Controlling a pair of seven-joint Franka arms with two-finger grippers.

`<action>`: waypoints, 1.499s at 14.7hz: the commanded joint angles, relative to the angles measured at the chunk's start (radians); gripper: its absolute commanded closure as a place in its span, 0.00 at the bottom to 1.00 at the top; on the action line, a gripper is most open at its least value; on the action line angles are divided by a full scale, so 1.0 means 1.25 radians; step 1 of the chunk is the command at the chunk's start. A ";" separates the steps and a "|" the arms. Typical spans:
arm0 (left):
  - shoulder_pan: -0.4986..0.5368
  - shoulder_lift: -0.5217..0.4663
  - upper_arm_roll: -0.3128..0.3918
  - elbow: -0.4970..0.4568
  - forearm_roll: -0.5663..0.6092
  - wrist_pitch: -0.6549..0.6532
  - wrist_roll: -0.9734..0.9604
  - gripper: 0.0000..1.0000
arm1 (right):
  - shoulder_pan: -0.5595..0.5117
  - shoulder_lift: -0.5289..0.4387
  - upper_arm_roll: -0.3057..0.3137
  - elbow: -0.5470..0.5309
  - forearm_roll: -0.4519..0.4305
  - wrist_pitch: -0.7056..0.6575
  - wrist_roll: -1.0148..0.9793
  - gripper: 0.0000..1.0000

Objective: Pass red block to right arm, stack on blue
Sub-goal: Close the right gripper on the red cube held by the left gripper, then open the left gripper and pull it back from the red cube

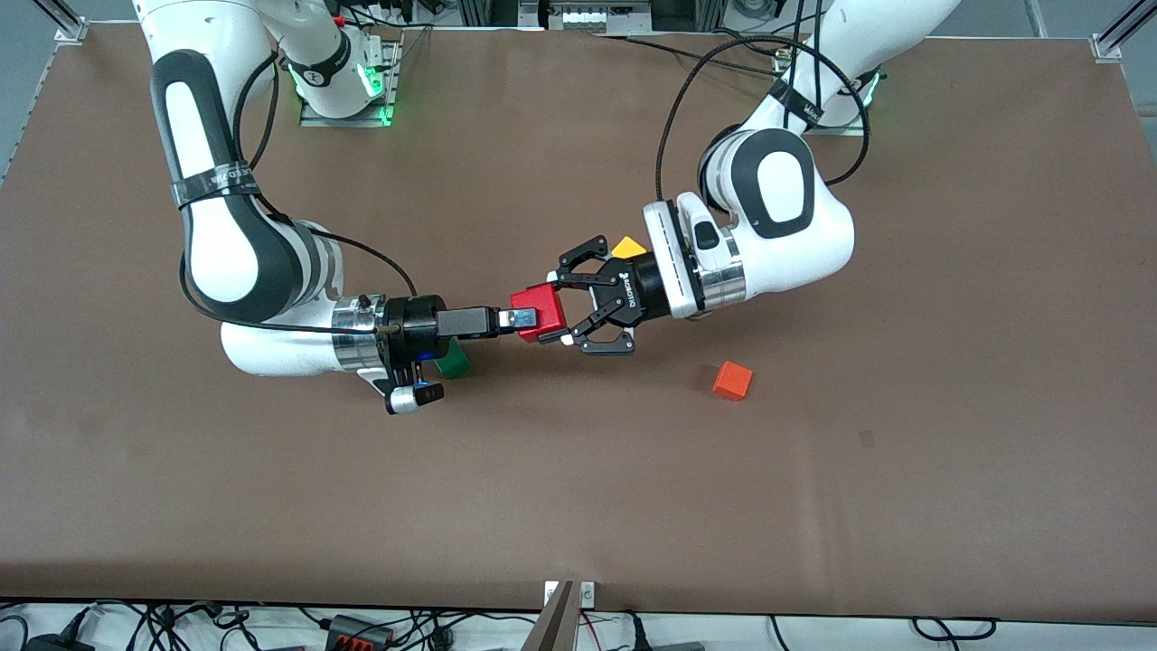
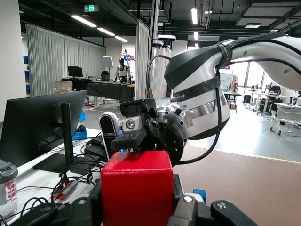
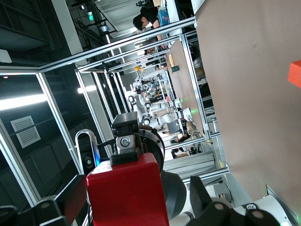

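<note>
The red block (image 1: 540, 306) is in the air over the middle of the table, between both grippers. My left gripper (image 1: 559, 311) is shut on it, and in the left wrist view its pads press two sides of the block (image 2: 137, 186). My right gripper (image 1: 520, 318) reaches in from the right arm's end, turned a quarter turn. In the right wrist view its fingers stand on either side of the block (image 3: 127, 193), with a gap at one side. A corner of the blue cube (image 2: 200, 194) shows on the table under the right arm. In the front view the cube is hidden.
A green cube (image 1: 455, 360) lies under the right gripper's body. An orange cube (image 1: 732, 381) lies nearer the front camera toward the left arm's end, and also shows in the right wrist view (image 3: 296, 73). A yellow block (image 1: 628, 246) sits beside the left wrist.
</note>
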State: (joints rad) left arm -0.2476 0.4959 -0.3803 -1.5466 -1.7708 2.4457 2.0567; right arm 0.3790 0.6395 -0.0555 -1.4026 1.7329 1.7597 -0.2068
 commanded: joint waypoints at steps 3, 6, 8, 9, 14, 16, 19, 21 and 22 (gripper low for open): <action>-0.004 -0.004 -0.001 0.005 -0.039 0.019 0.041 0.81 | 0.010 0.017 0.001 0.037 0.046 -0.003 -0.052 1.00; -0.004 -0.004 -0.001 0.005 -0.039 0.019 0.041 0.81 | 0.020 0.017 0.001 0.037 0.053 0.002 -0.049 1.00; -0.004 -0.004 -0.001 0.003 -0.038 0.019 0.041 0.70 | 0.018 0.017 0.001 0.037 0.053 0.000 -0.051 1.00; -0.004 -0.004 -0.001 0.003 -0.034 0.017 0.046 0.01 | 0.017 0.016 0.001 0.037 0.053 -0.001 -0.052 1.00; 0.003 -0.005 -0.001 -0.001 -0.033 0.008 0.026 0.00 | 0.018 0.016 -0.003 0.049 0.048 0.005 -0.052 1.00; 0.009 -0.006 -0.001 -0.001 -0.031 -0.009 0.015 0.00 | 0.017 0.017 -0.010 0.051 0.040 0.006 -0.060 1.00; 0.067 -0.006 0.002 -0.023 -0.022 -0.129 -0.005 0.00 | 0.012 0.019 -0.032 0.064 -0.026 0.006 -0.060 1.00; 0.105 -0.004 0.006 -0.036 0.050 -0.208 -0.017 0.00 | 0.006 0.022 -0.050 0.072 -0.082 0.002 -0.059 1.00; 0.127 -0.003 0.006 -0.040 0.099 -0.235 -0.031 0.00 | -0.004 0.022 -0.051 0.072 -0.087 0.000 -0.059 1.00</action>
State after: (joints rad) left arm -0.1388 0.4961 -0.3697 -1.5737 -1.7288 2.2250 2.0456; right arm 0.3896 0.6420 -0.1141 -1.3588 1.6562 1.7640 -0.2769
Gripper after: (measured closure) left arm 0.000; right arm 0.445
